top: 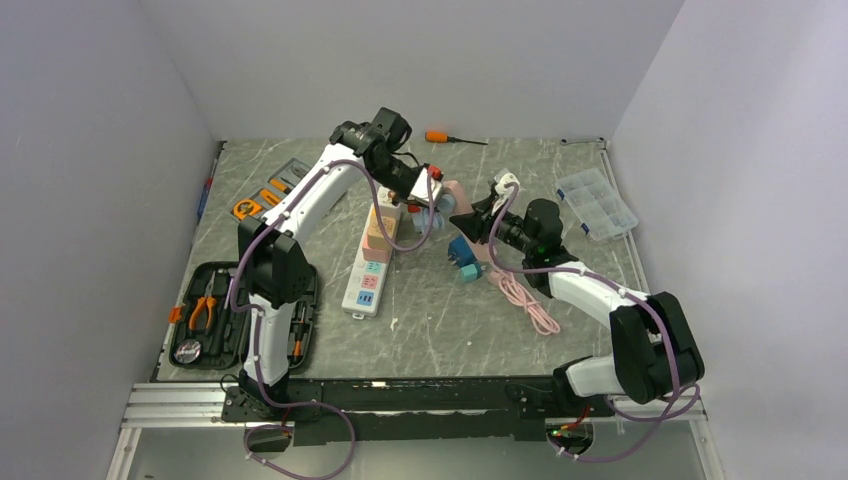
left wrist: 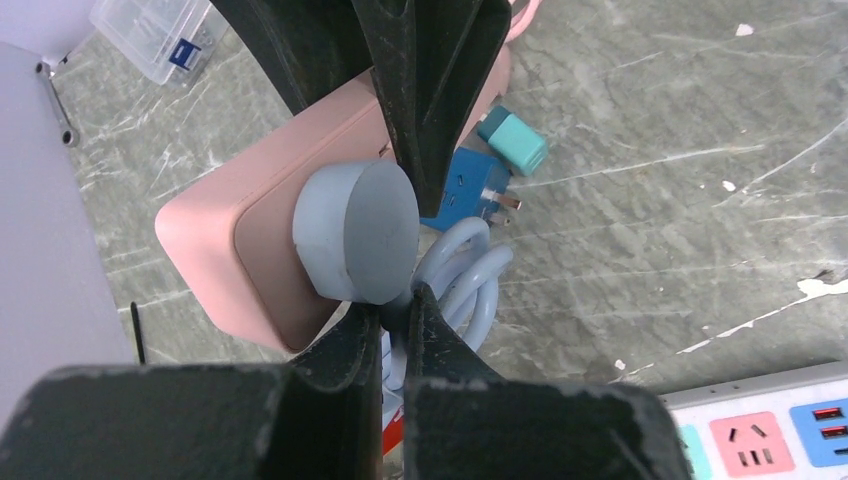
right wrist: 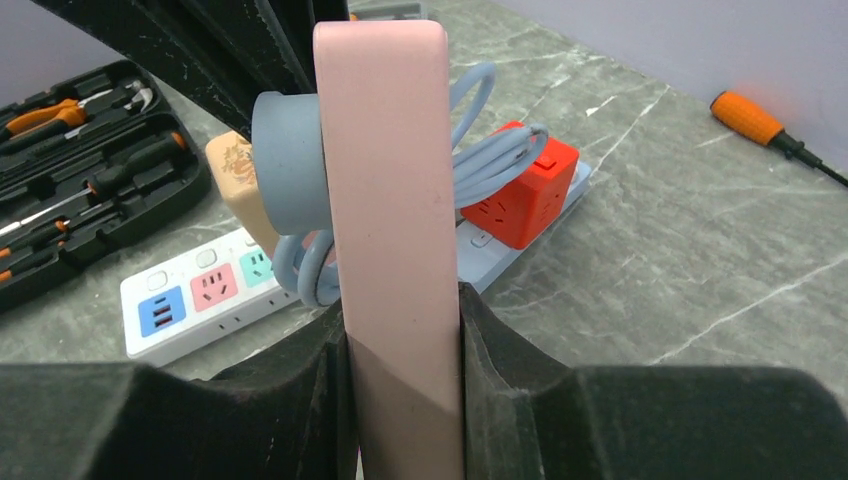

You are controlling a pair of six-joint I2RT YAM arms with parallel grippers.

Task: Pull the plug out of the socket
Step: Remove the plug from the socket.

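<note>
**Desk:** Anything legible on your feeds?

**Operator:** No, I can't read a single word or number. The beige adapter carries a brownish printed mark, but I see it only as a blurred ornament. The blue patch in the clear box is too small for me to make out. The power strip shows me only coloured sockets and their pin holes.

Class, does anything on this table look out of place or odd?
Yes. The pink socket is held up on edge, clamped between the right fingers, with the grey plug still in it. A blue adapter lies loose nearby.
</note>
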